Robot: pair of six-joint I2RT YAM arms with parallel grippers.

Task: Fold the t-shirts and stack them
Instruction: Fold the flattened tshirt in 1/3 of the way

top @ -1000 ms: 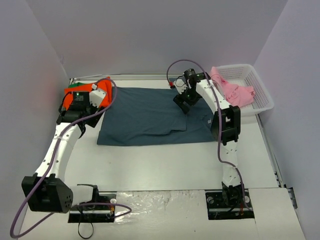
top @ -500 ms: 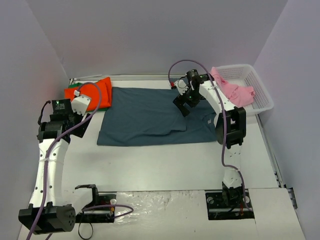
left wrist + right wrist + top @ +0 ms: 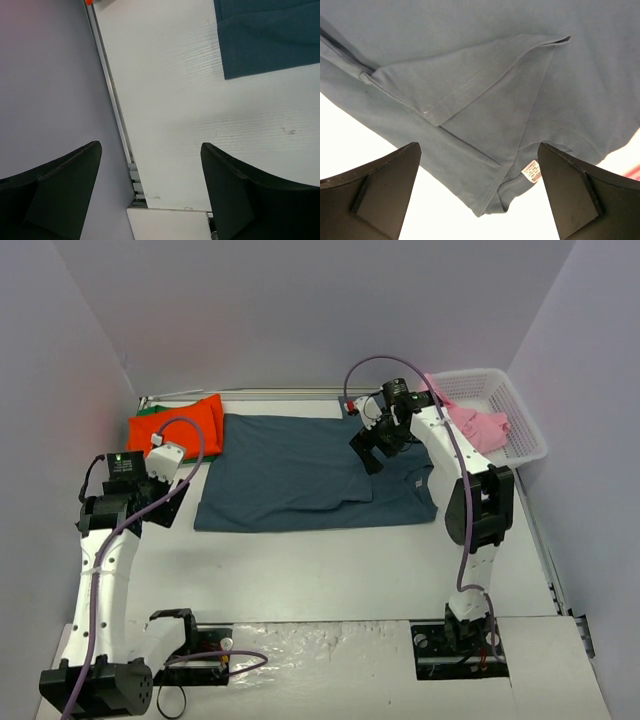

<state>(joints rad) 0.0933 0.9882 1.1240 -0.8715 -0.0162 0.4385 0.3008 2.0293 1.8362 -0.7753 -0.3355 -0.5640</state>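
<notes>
Gaping wide and empty, the right gripper hangs above the slate-blue t-shirt, whose folded sleeve lies between its jaws. The left gripper, likewise spread and empty, frames white table beside a pale lilac wall, that shirt's corner ahead.

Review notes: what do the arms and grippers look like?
The left arm and right arm have white link shells and black joint housings, with a purple cable looping along each. The left gripper and right gripper have black wedge-shaped fingers.
</notes>
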